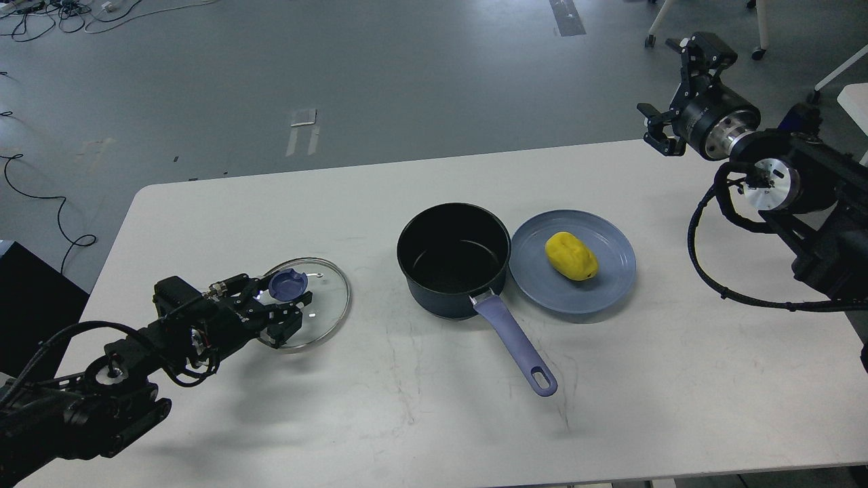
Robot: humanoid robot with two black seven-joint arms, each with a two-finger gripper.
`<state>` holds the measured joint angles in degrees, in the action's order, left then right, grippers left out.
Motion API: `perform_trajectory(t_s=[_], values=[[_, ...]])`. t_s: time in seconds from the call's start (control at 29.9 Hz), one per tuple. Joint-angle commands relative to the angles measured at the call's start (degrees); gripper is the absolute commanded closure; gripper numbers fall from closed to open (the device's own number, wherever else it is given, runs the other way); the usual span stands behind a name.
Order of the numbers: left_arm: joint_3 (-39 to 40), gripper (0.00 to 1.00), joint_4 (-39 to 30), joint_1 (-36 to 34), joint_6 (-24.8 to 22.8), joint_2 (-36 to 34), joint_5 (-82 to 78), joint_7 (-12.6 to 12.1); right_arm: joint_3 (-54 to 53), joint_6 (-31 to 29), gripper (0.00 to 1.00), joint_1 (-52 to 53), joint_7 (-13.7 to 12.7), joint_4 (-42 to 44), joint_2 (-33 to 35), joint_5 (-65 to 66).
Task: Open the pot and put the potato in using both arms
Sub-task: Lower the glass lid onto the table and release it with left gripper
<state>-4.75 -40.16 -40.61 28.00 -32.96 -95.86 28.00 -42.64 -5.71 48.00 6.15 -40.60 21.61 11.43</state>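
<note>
The dark navy pot [453, 261] stands open at the middle of the white table [420, 420], its lavender handle [515, 346] pointing to the front right. The yellow potato [571, 256] lies on a light-blue plate [610, 281] just right of the pot. My left gripper [281, 305] is shut on the blue knob [287, 284] of the glass lid [325, 305], low over the table at the left. My right gripper [678, 88] is open and empty, high above the table's far right corner.
The floor beyond the table holds cables [41, 196] at the left and chair legs [759, 27] at the far right. A white edge [853, 98] shows at the right border.
</note>
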Motion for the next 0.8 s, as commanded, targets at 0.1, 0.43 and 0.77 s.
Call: perform_trajectory(t_s=[0.1, 0.43, 0.77], values=[[0.1, 0.02, -0.1, -0.1, 0.0, -0.3, 0.4, 0.0, 0.3, 0.1, 0.0, 0.1, 0.0, -0.3, 0.4, 0.0], [0.6, 0.02, -8.7, -2.8, 0.0, -7.9, 6.0, 0.0, 0.4, 0.0, 0.0, 0.7, 0.0, -0.7, 1.0, 0.0], [0.8, 0.02, -18.6, -7.6, 0.0, -13.4, 7.7, 0.0, 0.4, 0.0, 0.0, 1.1, 0.0, -0.7, 1.2, 0.0]])
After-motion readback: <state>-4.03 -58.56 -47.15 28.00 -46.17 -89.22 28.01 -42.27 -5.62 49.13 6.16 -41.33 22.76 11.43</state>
